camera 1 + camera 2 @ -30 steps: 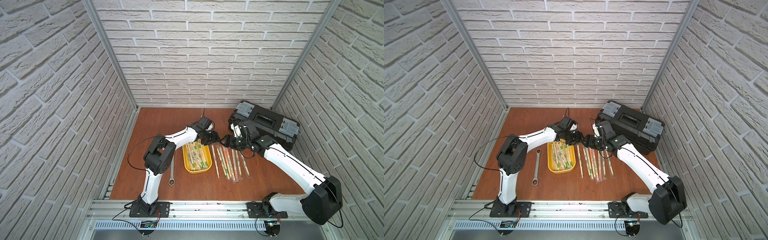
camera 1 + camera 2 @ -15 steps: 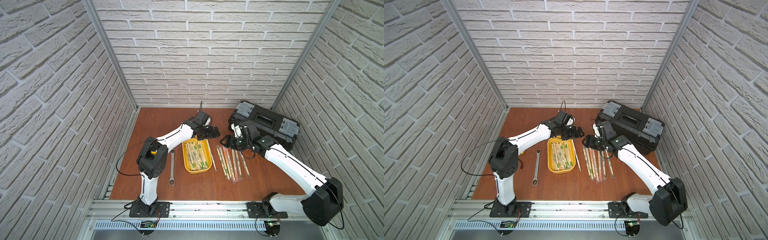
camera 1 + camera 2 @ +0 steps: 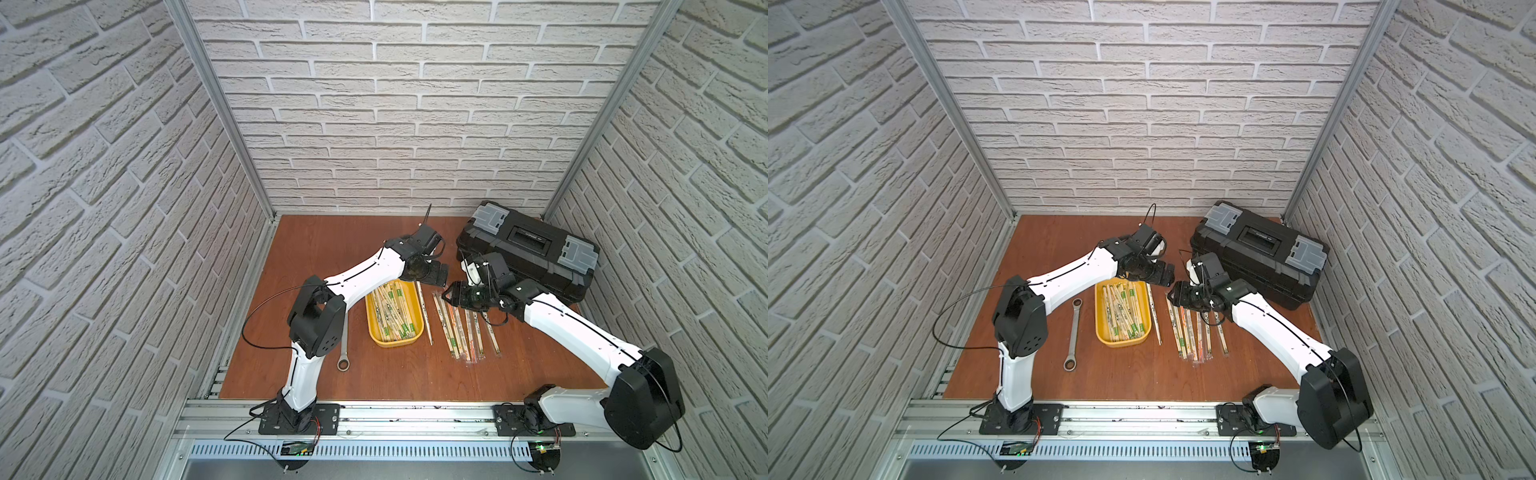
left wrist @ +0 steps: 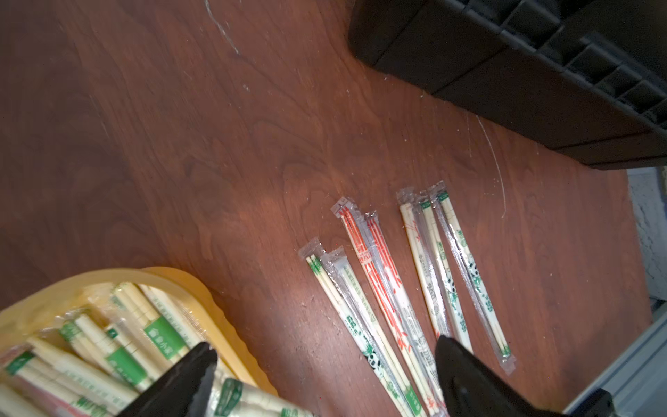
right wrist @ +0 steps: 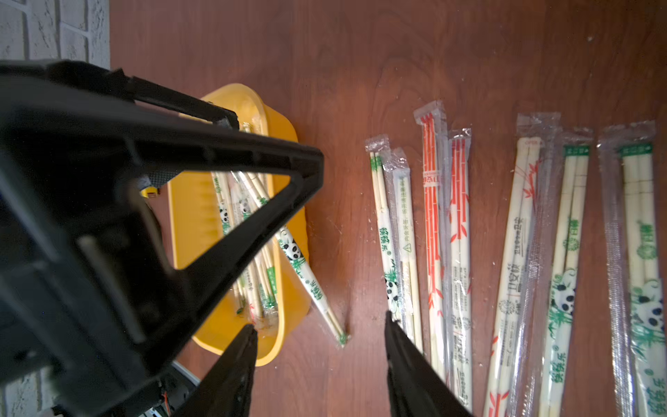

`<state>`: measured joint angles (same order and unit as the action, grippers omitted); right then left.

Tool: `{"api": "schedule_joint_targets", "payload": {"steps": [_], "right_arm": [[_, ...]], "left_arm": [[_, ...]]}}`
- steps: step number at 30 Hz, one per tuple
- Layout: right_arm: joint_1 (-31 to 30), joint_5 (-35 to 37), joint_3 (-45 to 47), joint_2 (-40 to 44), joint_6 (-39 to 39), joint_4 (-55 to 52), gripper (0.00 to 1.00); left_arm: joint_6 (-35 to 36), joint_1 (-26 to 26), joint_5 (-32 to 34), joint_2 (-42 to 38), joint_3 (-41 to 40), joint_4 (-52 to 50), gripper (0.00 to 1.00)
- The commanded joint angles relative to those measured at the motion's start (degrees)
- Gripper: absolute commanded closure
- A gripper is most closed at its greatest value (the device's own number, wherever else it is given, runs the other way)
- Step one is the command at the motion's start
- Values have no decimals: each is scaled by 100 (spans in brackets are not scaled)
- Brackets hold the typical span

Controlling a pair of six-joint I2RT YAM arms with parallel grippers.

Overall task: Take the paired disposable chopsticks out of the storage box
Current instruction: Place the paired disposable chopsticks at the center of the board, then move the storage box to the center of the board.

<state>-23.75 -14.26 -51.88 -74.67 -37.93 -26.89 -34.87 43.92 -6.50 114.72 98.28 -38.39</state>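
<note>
The yellow storage box (image 3: 395,343) (image 3: 1121,341) (image 4: 202,289) (image 5: 288,144) holds several sleeved paired disposable chopsticks (image 3: 392,309) (image 3: 1121,309). Several more pairs (image 3: 465,328) (image 3: 1192,328) (image 4: 426,274) (image 5: 462,234) lie in a row on the table to its right. One panda-print pair (image 3: 424,311) (image 3: 1154,309) (image 5: 310,285) lies along the box's right rim. My left gripper (image 3: 436,276) (image 3: 1163,276) (image 4: 325,352) hangs wide open over the box's far right corner, holding nothing. My right gripper (image 3: 455,293) (image 3: 1177,297) (image 5: 319,325) is open and empty above the bare strip between the box and the row.
A big black toolbox (image 3: 528,249) (image 3: 1258,249) (image 4: 523,72) stands at the back right, close behind the right arm. A silver wrench (image 3: 344,345) (image 3: 1073,332) lies left of the box. Brick walls close in three sides.
My left gripper has opened wide and its arm has shifted a little. The loose pair beside the box has slid slightly closer to it. The right jaws have narrowed a bit.
</note>
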Motion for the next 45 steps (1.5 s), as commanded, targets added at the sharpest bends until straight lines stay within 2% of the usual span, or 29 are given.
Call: {"api": "schedule_joint_targets", "payload": {"steps": [1, 7, 14, 23, 27, 34, 45], "right_arm": [[-65, -90, 594, -5, -185, 1116, 46], [-242, -94, 1065, -385, -232, 2370, 48], [-283, -189, 804, -943, -241, 2554, 52], [-330, -16, 388, -647, -94, 1717, 52], [-409, 270, 65, -725, 20, 1156, 53], [-662, 913, -504, -1369, 76, 325, 57], [-1500, 910, -1579, -2324, 28, 132, 58]], "left_arm": [[-518, -188, -600, -221, -449, 670, 2], [-871, -246, -1123, -314, -761, 1307, 2], [-872, -244, -1291, -384, -802, 1501, 2], [-727, -549, -957, -779, -940, 1208, 2], [-535, -735, -727, -1000, -1053, 855, 2], [-238, -1081, -176, -1575, -1698, 392, 2], [-142, -1980, 74, -2542, -2758, 360, 2]]}}
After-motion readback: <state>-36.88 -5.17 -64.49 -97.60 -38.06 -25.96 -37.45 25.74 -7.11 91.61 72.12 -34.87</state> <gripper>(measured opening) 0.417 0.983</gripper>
